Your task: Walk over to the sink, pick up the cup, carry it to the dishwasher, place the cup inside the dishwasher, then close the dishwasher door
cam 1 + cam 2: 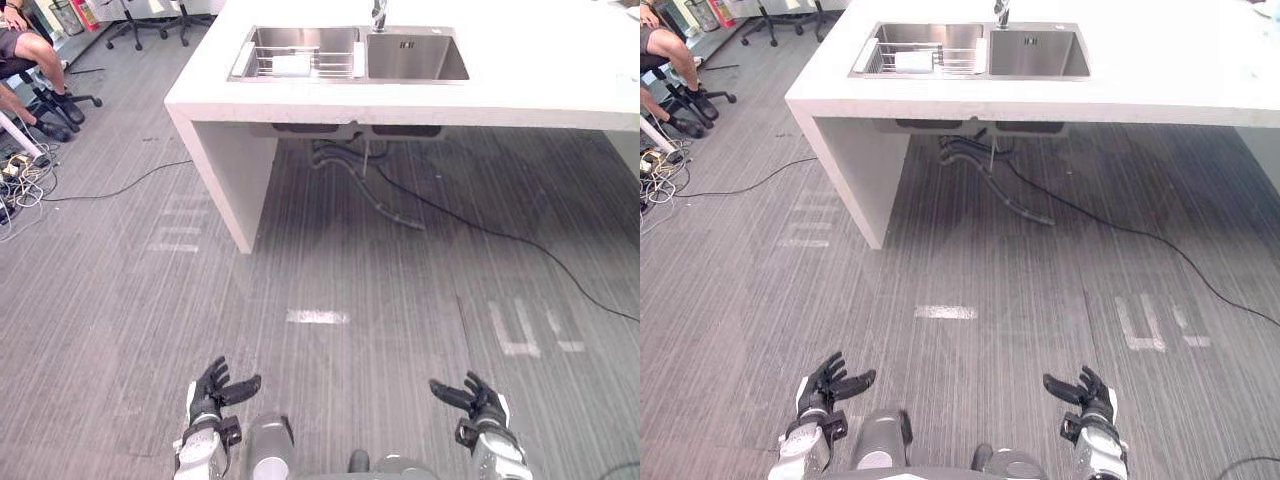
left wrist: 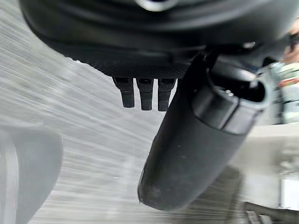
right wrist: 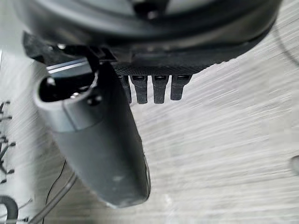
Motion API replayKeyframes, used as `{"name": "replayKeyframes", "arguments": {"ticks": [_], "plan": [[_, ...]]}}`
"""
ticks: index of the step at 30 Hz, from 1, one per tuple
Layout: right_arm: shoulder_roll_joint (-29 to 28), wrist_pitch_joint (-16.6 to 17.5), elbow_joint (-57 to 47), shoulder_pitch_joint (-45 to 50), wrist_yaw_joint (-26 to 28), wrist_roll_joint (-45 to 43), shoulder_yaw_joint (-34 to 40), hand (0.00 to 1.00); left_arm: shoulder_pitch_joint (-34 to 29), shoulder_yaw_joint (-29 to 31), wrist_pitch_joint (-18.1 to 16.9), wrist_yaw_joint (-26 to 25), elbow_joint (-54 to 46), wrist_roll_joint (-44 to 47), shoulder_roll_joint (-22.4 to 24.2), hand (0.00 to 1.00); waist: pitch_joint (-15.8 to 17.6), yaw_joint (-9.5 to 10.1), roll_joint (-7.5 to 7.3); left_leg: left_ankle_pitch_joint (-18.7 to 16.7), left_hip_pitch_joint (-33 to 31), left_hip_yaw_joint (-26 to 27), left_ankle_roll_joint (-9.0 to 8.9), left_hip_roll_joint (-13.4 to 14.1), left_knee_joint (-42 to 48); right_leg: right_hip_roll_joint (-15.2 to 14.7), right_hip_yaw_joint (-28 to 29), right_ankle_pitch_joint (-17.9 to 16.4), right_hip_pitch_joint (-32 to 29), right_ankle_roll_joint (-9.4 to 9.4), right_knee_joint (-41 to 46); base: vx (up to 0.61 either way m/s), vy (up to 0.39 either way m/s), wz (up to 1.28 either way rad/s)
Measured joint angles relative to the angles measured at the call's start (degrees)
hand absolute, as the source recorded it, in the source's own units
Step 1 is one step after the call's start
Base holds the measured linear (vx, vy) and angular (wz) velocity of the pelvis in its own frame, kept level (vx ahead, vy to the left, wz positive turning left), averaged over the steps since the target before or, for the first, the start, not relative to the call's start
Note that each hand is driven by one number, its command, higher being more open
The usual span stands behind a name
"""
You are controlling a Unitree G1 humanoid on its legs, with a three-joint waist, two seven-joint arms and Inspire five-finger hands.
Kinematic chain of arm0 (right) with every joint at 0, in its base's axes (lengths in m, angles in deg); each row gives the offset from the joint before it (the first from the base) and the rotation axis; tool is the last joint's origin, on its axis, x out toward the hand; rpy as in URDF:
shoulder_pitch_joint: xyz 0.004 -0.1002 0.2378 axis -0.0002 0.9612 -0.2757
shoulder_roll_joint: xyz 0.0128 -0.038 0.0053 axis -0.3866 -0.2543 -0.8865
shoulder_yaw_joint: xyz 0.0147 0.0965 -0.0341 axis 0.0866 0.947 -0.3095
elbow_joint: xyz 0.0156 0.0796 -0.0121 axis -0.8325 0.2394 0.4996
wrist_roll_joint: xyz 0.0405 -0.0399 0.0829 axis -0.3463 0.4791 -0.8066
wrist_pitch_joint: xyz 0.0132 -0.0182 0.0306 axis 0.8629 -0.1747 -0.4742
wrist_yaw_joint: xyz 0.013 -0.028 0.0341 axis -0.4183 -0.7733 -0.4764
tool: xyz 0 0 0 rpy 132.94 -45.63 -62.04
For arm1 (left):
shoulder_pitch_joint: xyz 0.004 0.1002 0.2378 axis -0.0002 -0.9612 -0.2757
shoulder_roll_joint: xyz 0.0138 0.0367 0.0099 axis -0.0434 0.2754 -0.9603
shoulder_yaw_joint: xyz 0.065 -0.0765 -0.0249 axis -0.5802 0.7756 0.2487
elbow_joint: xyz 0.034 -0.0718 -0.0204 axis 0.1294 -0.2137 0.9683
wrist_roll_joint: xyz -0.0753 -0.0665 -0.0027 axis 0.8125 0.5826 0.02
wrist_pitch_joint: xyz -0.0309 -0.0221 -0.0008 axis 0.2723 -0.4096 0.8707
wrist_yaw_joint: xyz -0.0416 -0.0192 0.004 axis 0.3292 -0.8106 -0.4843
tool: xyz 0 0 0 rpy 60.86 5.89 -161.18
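Left hand (image 1: 212, 390) and right hand (image 1: 478, 398) hang open and empty, fingers relaxed. Well ahead of them, a pale object, probably the cup (image 1: 290, 65), lies in the sink (image 1: 420, 58). A cable (image 1: 500, 235) crosses the floor under the counter and could snag the approach.

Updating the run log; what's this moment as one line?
stage: facing sink, not yet at it | left hand: open, empty | right hand: open, empty | seated person far left
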Motion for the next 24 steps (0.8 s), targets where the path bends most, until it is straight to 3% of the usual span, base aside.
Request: {"name": "replayKeyframes", "arguments": {"ticks": [1,3,4,5,6,7,8,9,10,11,14,16,17,18,19,20,21,22,23,24], "plan": [[0.3,0.0,0.1,0.2,-0.1,0.1,-0.2,0.9,-0.2,-0.4,0.0,-1.4,-5.7,-0.1,0.6,0.9,0.2,1.03,-0.29,5.2,0.3,0.0,-0.64,-4.8,-22.3,-1.7,0.6,-2.3,2.4,1.48,-0.7,0.51,0.092,-0.2],[1.1,0.0,1.0,0.7,-0.2,0.1,-0.2,0.9,-1.0,-1.1,0.0,-2.2,-10.2,-0.1,1.0,0.9,0.1,1.79,0.39,8.7,0.4,-0.8,-1.15,-5.6,-32.8,-1.2,1.6,-4.0,4.3,2.81,-1.4,0.51,0.137,-0.28],[1.3,-0.2,2.4,1.1,-0.6,0.2,-0.5,0.9,-1.1,-1.2,-0.1,-3.2,-14.0,-0.2,0.7,0.9,0.1,2.62,0.45,13.3,0.5,-1.5,1.79,-6.1,-32.2,-1.7,2.3,-6.2,6.9,4.21,-1.5,0.73,0.238,-0.29],[0.9,-0.4,3.0,2.2,-0.6,0.3,-0.7,0.9,-1.2,-1.1,-0.1,-4.2,-17.2,-0.3,0.6,0.9,-0.6,2.58,-1.39,16.4,0.7,-2.7,5.63,-8.6,-30.6,-3.7,2.7,-7.1,7.9,5.73,0.0,0.74,0.262,-0.17],[0.8,-0.4,3.0,2.5,-0.6,0.4,-0.6,0.9,-1.3,-1.1,-0.1,-4.5,-18.9,-0.7,0.7,0.9,-0.9,2.5,-2.0,16.4,0.8,-3.1,6.82,-9.5,-30.2,-5.0,2.9,-7.6,7.1,6.48,2.8,0.66,0.225,0.16],[0.7,-0.4,3.0,3.2,-0.7,0.4,-0.1,0.9,-1.1,-1.7,-0.1,-4.8,-22.0,-1.4,0.9,0.9,-1.1,1.99,-2.86,14.0,1.4,-2.8,7.88,-11.0,-29.2,-7.1,3.9,-7.9,3.0,7.08,12.9,0.65,0.229,0.22],[0.5,-0.4,3.2,3.9,-0.7,0.4,0.3,0.9,-1.1,-2.3,-0.1,-5.0,-25.2,-1.6,0.7,0.9,-0.9,1.79,-3.35,11.2,3.1,-2.9,8.06,-12.0,-27.9,-8.6,5.4,-5.5,-2.3,11.82,27.1,0.77,0.241,0.35],[-0.1,-0.4,3.6,4.1,-0.6,0.5,0.3,0.9,-1.2,-2.3,0.0,-5.6,-28.1,-2.5,0.4,0.9,-1.0,0.94,-4.01,8.4,5.9,-3.8,8.24,-13.2,-26.7,-10.2,7.4,-0.7,-7.7,19.66,41.2,0.63,0.176,0.25],[-0.3,-0.4,3.7,4.2,-0.5,0.6,0.3,0.9,-1.2,-2.3,0.0,-5.9,-28.8,-2.8,0.3,0.9,-1.0,0.66,-4.11,7.8,6.6,-4.1,8.25,-13.4,-26.5,-10.5,7.7,-0.7,-8.7,19.63,44.7,0.72,0.14,0.34],[-1.5,-0.5,3.1,4.7,-0.2,0.8,-0.4,0.9,-1.5,-3.1,0.0,-7.9,-34.2,-4.8,0.0,0.9,-0.9,-0.18,-4.0,4.3,12.7,-5.8,8.21,-13.8,-26.3,-12.4,7.1,-1.8,-14.9,16.97,59.1,0.58,0.087,0.2],[-3.3,-0.4,0.2,6.0,0.4,0.9,-3.0,0.9,-1.8,-4.6,-0.3,-10.5,-42.7,-6.1,0.0,0.9,-1.1,-0.89,-3.5,1.4,20.2,-7.9,7.44,-12.7,-28.4,-13.0,3.9,-4.7,-20.8,11.16,61.7,0.47,0.032,0.25],[-4.2,0.6,-1.4,6.5,1.3,1.3,-4.9,0.9,-0.6,-6.2,-3.7,-13.0,-48.1,-9.0,-0.6,0.9,-1.6,-1.43,-3.22,-1.1,27.0,-9.1,6.32,-11.5,-32.0,-13.1,1.3,-6.7,-28.0,7.82,53.6,0.56,-0.082,0.34],[-4.2,0.6,-1.9,6.5,1.4,1.3,-5.0,0.9,0.0,-6.6,-3.9,-13.6,-48.6,-9.8,-0.7,0.9,-1.6,-1.67,-3.27,-1.3,28.4,-9.3,6.06,-11.3,-32.5,-12.9,1.0,-6.9,-29.2,7.54,50.7,0.67,-0.197,0.57],[-4.1,0.9,-2.1,6.5,1.4,1.3,-5.0,0.9,1.2,-6.8,-4.4,-14.7,-48.9,-11.0,-0.6,0.9,-1.8,-2.75,-2.03,-2.3,31.3,-10.5,4.91,-9.8,-33.2,-11.4,0.8,-6.2,-31.7,7.54,40.9,0.57,-0.206,0.54],[-4.0,1.0,-2.1,6.5,1.4,1.3,-5.0,0.9,1.7,-6.7,-4.4,-15.2,-48.8,-11.7,-0.7,0.9,-1.9,-3.18,-1.82,-2.9,32.3,-11.3,4.31,-9.3,-33.5,-10.5,1.4,-5.1,-32.1,8.08,35.3,0.57,-0.246,0.8],[-4.0,1.1,-2.0,7.3,1.5,1.3,-5.0,0.9,3.0,-6.7,-4.4,-16.0,-48.2,-13.7,-1.2,0.9,-3.0,-3.86,-2.23,-4.3,33.4,-13.0,3.15,-8.9,-34.1,-9.0,4.3,-1.0,-32.4,8.6,22.9,0.6,-0.299,0.97],[-3.2,1.1,-1.3,8.2,1.6,1.3,-5.0,0.9,4.3,-6.9,-4.3,-16.5,-46.9,-15.0,-2.0,0.9,-3.5,-4.58,-2.6,-6.0,35.3,-15.7,1.6,-8.8,-33.9,-8.1,6.5,8.9,-31.4,7.79,19.8,0.63,-0.323,0.96],[-2.2,1.1,-0.6,8.5,1.6,1.3,-5.0,0.9,4.6,-7.1,-4.2,-16.4,-45.7,-16.0,-1.8,0.9,-3.5,-4.72,-1.38,-6.5,36.2,-16.6,1.23,-7.6,-33.8,-7.2,6.5,9.3,-31.0,6.07,21.1,0.67,-0.338,0.59],[-1.0,0.9,0.0,8.4,1.6,1.3,-5.0,0.9,4.6,-7.6,-3.0,-16.2,-45.1,-16.9,-2.5,0.9,-3.9,-4.11,0.33,-6.0,36.7,-16.8,0.87,-5.4,-33.0,-6.3,5.4,5.9,-31.2,4.83,25.0,0.65,-0.33,0.22],[-0.8,0.9,-0.1,8.4,1.7,1.3,-5.0,0.9,5.0,-8.1,-2.7,-16.2,-45.1,-17.2,-2.9,0.9,-4.0,-4.16,0.43,-5.3,36.6,-17.0,0.06,-5.0,-32.1,-6.4,4.7,4.1,-31.1,4.22,26.8,0.64,-0.312,0.4]]}}
